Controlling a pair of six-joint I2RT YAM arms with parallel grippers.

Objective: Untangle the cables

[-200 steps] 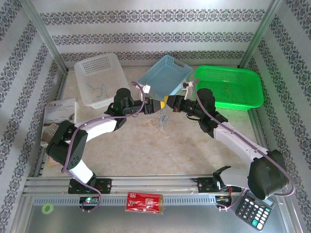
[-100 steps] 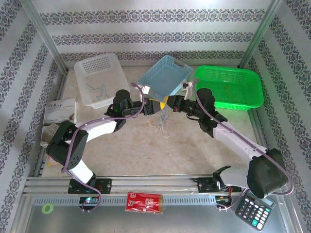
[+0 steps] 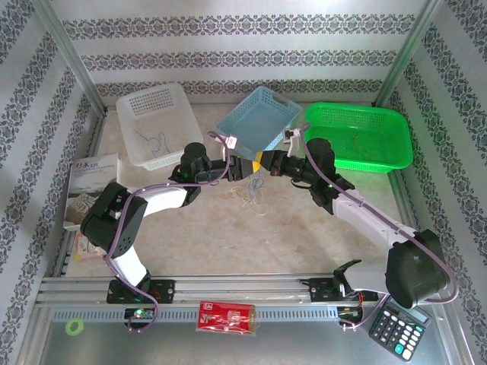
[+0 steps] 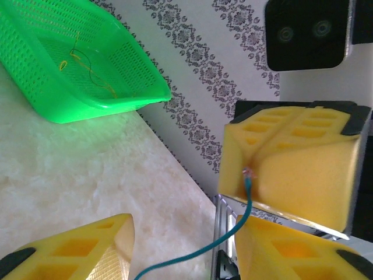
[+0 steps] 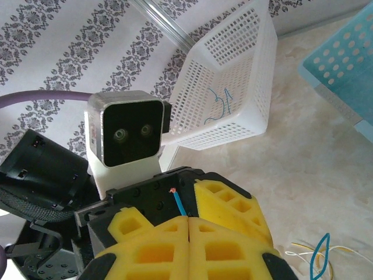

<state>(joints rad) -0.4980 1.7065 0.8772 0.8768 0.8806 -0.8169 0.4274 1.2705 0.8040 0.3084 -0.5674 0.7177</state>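
The cables (image 3: 252, 193) are a small tangle of thin curly wires, hanging and trailing onto the table below the two grippers. My right gripper (image 5: 188, 224) is shut on a teal-blue wire (image 5: 179, 203), whose bare end pokes out past its pads. That same wire (image 4: 245, 201) runs down between the yellow fingers (image 4: 76, 251) of my left gripper (image 4: 180, 248), which stands open around it, right against the right gripper's pads (image 4: 297, 169). From above, the left gripper (image 3: 245, 166) and the right gripper (image 3: 263, 161) meet tip to tip. Loose pale and blue loops (image 5: 317, 259) lie below.
A white basket (image 3: 129, 106) at the back left holds a blue wire (image 5: 217, 102). A blue basket (image 3: 262, 114) leans at the back centre. A green basket (image 3: 396, 152) holds thin wires (image 4: 76, 58). A booklet (image 3: 93, 179), calculator (image 3: 396, 332) and red packet (image 3: 227, 315) lie around the edges.
The left arm has barely moved, its gripper still up against the right gripper. The right gripper stays shut on the wire, and the tangle hangs in about the same place.
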